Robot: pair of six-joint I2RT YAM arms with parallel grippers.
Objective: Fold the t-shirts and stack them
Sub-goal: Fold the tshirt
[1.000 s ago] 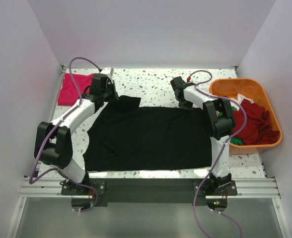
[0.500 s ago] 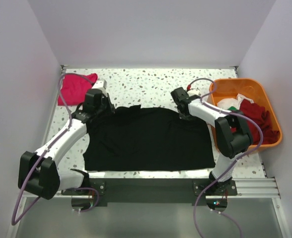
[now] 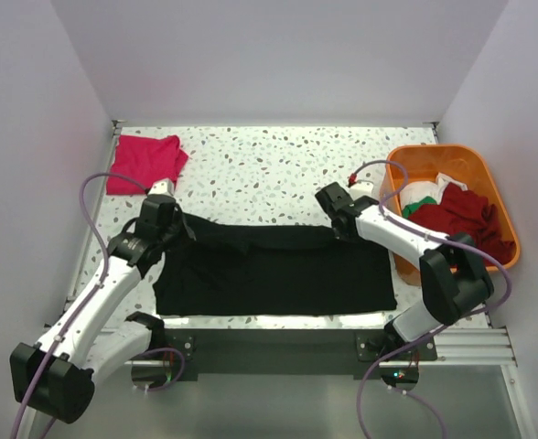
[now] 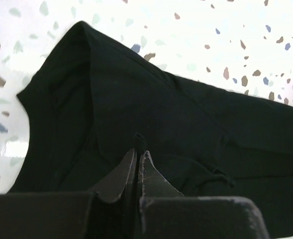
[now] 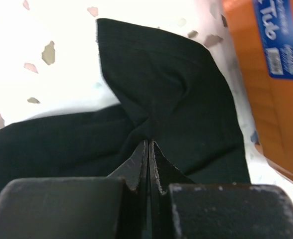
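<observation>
Covering only the far part of the white-walled booth, the white stone-speckled table carries everything else. A black soft cloth t-shirt lies along its near edge, stretched wide from left to right; its far part is doubled over toward the near edge, so a thicker band runs across the top.

An orange plastic tub sits at the right edge toward the far corner, and the right wrist view shows a blue label on its wall. Inside it a crumpled dark red t-shirt fills the right side, with a bunched white cloth beside it on the left. A bright pink-red t-shirt lies folded in the far left corner, well apart from the black one.

The left gripper is at the far left corner of the doubled band, its fingers pressed together on a small pinch of black cloth. The right gripper is at the far right corner of the band, just beside the tub, its fingers likewise together on a puckered fold of the same shirt.
</observation>
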